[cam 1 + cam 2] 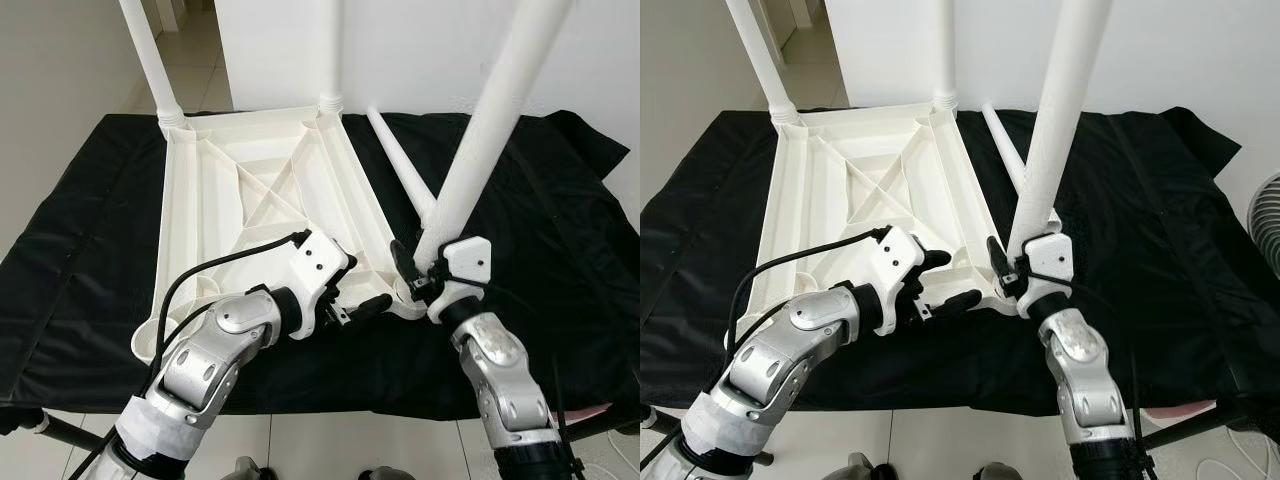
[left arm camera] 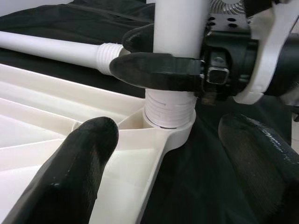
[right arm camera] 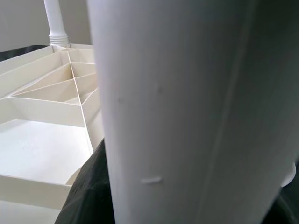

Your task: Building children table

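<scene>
White tabletop (image 1: 250, 200) lies upside down on black-covered worktop (image 1: 80, 270), two legs upright at far corners. Right hand (image 1: 420, 270) is clamped on a third leg (image 1: 480, 130) seated in near-right corner socket (image 2: 170, 130). Spare leg (image 1: 400, 165) lies alongside. Left hand (image 1: 365, 305), fingers spread, straddles tabletop's edge beside socket, gripping nothing.

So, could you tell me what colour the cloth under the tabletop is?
Black cloth, clearest in the left eye view.

A black cloth (image 1: 80, 250) is spread over the work surface. A white wall (image 1: 420, 50) is seen at 12 o'clock, pale tiled floor (image 1: 195, 60) at 11 o'clock, and a fan (image 1: 1265, 220) at 3 o'clock.
</scene>
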Tool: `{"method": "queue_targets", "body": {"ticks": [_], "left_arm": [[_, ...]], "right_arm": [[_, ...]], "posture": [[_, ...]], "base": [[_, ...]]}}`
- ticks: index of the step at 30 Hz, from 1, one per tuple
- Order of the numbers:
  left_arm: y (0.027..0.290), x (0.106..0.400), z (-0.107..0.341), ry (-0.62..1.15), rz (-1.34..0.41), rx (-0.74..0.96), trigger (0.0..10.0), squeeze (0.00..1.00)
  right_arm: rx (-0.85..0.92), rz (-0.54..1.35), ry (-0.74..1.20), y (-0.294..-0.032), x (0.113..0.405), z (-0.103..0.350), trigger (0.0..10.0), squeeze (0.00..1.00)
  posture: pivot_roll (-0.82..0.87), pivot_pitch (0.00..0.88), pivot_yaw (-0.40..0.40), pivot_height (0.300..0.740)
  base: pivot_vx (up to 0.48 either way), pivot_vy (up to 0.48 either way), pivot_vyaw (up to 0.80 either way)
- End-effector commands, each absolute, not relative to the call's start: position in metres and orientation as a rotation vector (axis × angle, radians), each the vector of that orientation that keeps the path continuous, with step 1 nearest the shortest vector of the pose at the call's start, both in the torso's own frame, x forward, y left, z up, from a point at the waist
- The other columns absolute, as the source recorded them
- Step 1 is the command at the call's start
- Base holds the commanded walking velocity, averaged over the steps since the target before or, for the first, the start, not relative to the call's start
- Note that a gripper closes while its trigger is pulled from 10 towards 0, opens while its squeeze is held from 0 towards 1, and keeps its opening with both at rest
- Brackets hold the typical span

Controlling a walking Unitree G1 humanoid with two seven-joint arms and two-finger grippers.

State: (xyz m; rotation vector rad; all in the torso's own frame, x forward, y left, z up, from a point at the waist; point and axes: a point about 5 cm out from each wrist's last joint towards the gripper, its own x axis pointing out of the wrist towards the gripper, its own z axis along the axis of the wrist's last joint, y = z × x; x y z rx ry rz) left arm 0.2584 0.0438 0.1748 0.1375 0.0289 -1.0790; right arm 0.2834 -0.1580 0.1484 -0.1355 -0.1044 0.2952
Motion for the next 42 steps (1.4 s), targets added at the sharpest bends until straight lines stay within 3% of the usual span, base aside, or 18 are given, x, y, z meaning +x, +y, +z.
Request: {"method": "queue_targets", "body": {"ticks": [1, 19, 29, 37, 42], "left_arm": [[0.045, 0.258, 0.179, 0.022, -1.077, 0.143, 10.0, 0.0], [0.045, 0.256, 0.179, 0.022, -1.076, 0.144, 10.0, 0.0], [0.045, 0.256, 0.18, 0.02, -1.084, 0.154, 10.0, 0.0], [0.045, 0.256, 0.18, 0.019, -1.084, 0.161, 10.0, 0.0], [0.046, 0.256, 0.18, 0.02, -1.084, 0.162, 10.0, 0.0]], "right_arm": [[-0.132, 0.261, 0.069, -0.169, 0.281, 0.119, 10.0, 0.0], [-0.042, 0.216, 0.158, -0.178, 0.284, 0.111, 10.0, 0.0], [0.132, 0.082, 0.105, -0.189, 0.274, 0.104, 10.0, 0.0], [0.089, 0.101, 0.032, -0.184, 0.263, 0.101, 10.0, 0.0], [-0.032, 0.179, -0.036, -0.175, 0.26, 0.109, 10.0, 0.0]], "posture": [[-0.12, 0.084, 0.051, 0.74], [-0.12, 0.082, 0.05, 0.74], [-0.12, 0.072, 0.055, 0.74], [-0.12, 0.068, 0.056, 0.74], [-0.12, 0.068, 0.06, 0.74]], "base": [[0.0, 0.0, 0.0], [0.0, 0.0, 0.0], [0.0, 0.0, 0.0], [0.0, 0.0, 0.0], [0.0, 0.0, 0.0]]}}
